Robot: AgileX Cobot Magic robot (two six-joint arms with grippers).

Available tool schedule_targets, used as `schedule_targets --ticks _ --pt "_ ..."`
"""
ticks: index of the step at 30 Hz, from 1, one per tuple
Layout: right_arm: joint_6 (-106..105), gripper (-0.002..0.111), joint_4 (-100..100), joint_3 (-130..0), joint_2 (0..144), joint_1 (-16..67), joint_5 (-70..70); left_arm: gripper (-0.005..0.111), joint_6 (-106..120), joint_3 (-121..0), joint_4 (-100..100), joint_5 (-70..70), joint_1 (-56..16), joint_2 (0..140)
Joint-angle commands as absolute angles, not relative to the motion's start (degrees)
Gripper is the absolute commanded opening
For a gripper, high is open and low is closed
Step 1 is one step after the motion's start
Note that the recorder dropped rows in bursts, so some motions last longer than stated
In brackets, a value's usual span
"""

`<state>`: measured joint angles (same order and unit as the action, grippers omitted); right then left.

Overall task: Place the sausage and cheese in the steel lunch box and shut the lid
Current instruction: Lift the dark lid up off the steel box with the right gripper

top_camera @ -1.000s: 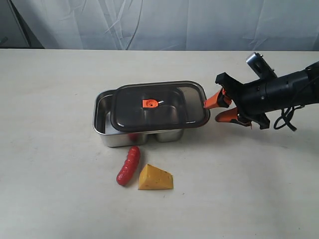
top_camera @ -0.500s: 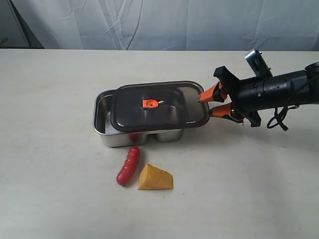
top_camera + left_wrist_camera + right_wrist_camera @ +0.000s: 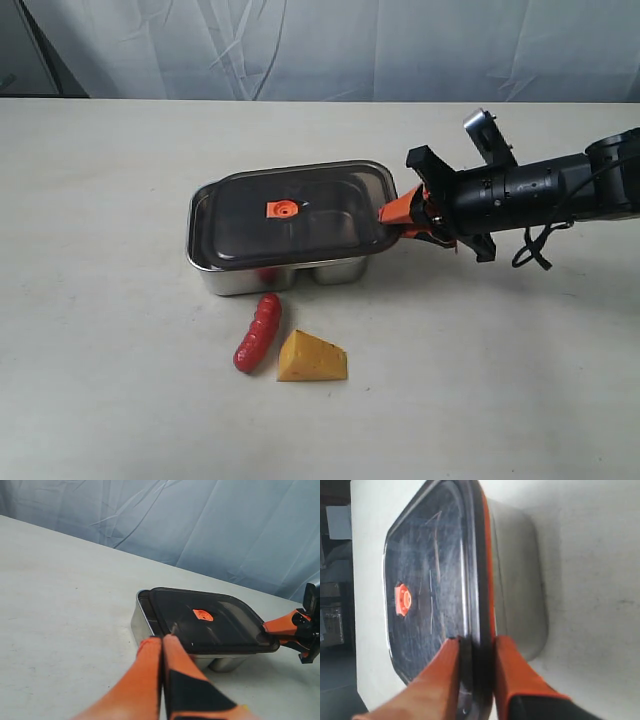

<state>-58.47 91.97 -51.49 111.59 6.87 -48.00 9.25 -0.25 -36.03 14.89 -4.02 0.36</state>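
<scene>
the right hand (image 3: 390,220) pinches the edge of the lid (image 3: 290,215), 1 finger on top and 1 under, likely to lift it off the steel lunch box (image 3: 240,278) it lies on. its arm reaches in low from the side. the sausage (image 3: 258,332) and the cheese (image 3: 312,358) wait on the surface (image 3: 120,380) just in front of the box. the left hand (image 3: 162,642) is closed, holding nothing.
</scene>
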Motion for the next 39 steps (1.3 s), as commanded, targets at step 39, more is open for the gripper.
schedule_targets --ticks 39 --pt "-70.0 -0.001 70.0 -51.7 71.2 8.1 -32.3 0.0 9.4 0.0 -35.9 14.9 -4.2 0.0"
